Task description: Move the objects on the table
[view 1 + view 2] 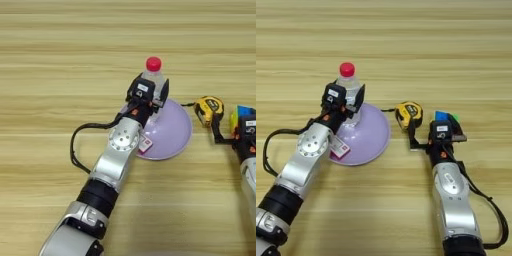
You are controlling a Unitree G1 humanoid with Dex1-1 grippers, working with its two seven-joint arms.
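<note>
A clear plastic bottle (153, 74) with a red cap is held upright over a purple plate (172, 135). My left gripper (150, 93) is shut on the bottle's body, one black finger on each side. A small red-and-white box (339, 147) lies on the plate's near side, partly under my left wrist. The multicoloured puzzle cube (447, 117) sits on the table (406, 40) to the right. My right gripper (442, 126) is just in front of it, open, with the cube partly hidden behind its housing.
A yellow tape measure (408, 113) lies between the plate and the cube, close to my right gripper's left finger. A black cable (75, 142) loops off my left forearm onto the wood.
</note>
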